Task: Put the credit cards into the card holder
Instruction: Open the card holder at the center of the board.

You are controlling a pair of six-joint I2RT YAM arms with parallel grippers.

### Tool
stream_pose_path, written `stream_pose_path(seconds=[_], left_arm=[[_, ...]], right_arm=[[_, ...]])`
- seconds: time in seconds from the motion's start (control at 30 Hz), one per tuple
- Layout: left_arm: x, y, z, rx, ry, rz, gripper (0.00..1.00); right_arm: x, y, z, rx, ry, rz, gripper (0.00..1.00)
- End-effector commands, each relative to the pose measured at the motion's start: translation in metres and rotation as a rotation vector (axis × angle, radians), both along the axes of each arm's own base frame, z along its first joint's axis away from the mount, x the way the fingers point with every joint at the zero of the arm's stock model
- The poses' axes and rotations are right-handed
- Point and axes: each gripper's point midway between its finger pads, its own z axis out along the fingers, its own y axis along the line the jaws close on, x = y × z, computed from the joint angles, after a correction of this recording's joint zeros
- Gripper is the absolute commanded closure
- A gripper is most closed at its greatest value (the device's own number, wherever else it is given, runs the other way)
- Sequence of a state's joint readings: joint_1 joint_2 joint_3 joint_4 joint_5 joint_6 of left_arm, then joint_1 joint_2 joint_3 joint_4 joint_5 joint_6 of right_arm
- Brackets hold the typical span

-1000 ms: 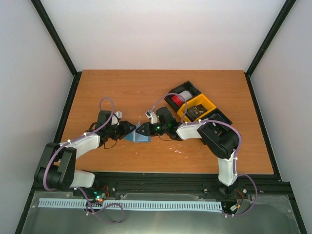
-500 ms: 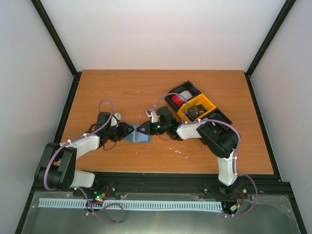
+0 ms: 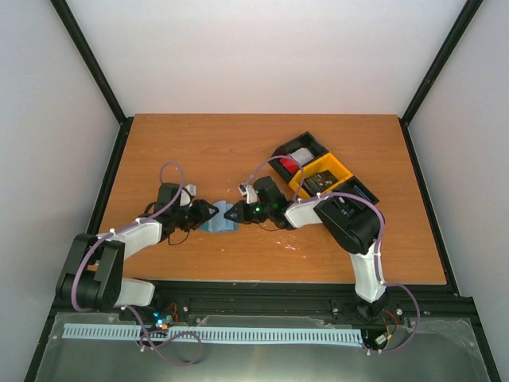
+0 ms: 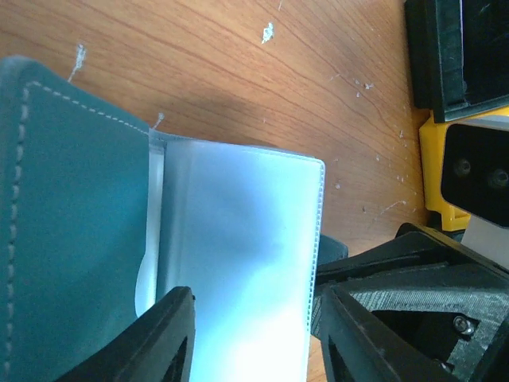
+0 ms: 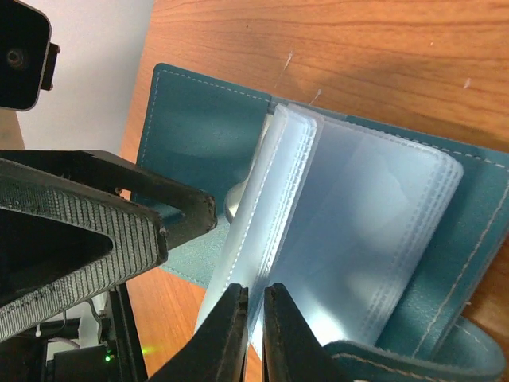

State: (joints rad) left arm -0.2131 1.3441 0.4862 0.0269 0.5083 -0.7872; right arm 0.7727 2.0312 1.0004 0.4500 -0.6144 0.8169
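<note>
1. Blue-grey folding card holder (image 3: 223,216): lay open on tabletop (image 3: 199,151), pockets seemingly empty.
2. Right end effector (image 5: 254,293): clenched on its clear pocket.
3. Left end effector (image 4: 254,318): jaws apart; grip untellable.
4. Bright red plastic credit card (image 3: 289,164): lay in black-and-yellow tray (image 3: 340,163), uninserted.

Wooden table (image 3: 199,151) enclosed by plain white walls (image 3: 262,48).

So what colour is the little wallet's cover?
The card holder is teal with pale stitching; the right wrist view shows it best.
</note>
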Motion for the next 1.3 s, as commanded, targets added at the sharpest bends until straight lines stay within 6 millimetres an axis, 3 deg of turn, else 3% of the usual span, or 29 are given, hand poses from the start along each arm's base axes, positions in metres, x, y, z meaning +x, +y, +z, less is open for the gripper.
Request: stream_pose_path(seconds=[0.0,0.33,0.6,0.8,1.0,1.07,1.27], left_arm=[[0.003,0.001,0.009,-0.005,-0.031,-0.004,0.53],[0.005,0.003,0.003,0.025,-0.024,-0.016,0.45],[0.005,0.010,-0.005,0.064,-0.008,0.014,0.47],[0.004,0.021,-0.016,0.125,0.022,0.055,0.60],[0.004,0.032,-0.018,0.178,0.047,0.099,0.70],[0.004,0.037,-0.014,0.201,0.045,0.121,0.70],[-0.001,0.053,-0.017,0.282,0.085,0.171,0.57]], right_arm=[[0.009,0.006,0.005,0.011,-0.030,0.007,0.91],[0.010,0.015,-0.001,-0.023,-0.019,0.049,0.86],[0.005,0.025,-0.011,-0.076,-0.010,0.090,0.85],[0.003,0.028,-0.011,-0.068,-0.010,0.103,0.85],[0.006,0.024,-0.013,-0.101,-0.022,0.081,0.97],[0.008,0.021,-0.014,-0.130,-0.032,0.069,0.97],[0.007,0.009,-0.017,-0.215,-0.036,0.066,0.97]])
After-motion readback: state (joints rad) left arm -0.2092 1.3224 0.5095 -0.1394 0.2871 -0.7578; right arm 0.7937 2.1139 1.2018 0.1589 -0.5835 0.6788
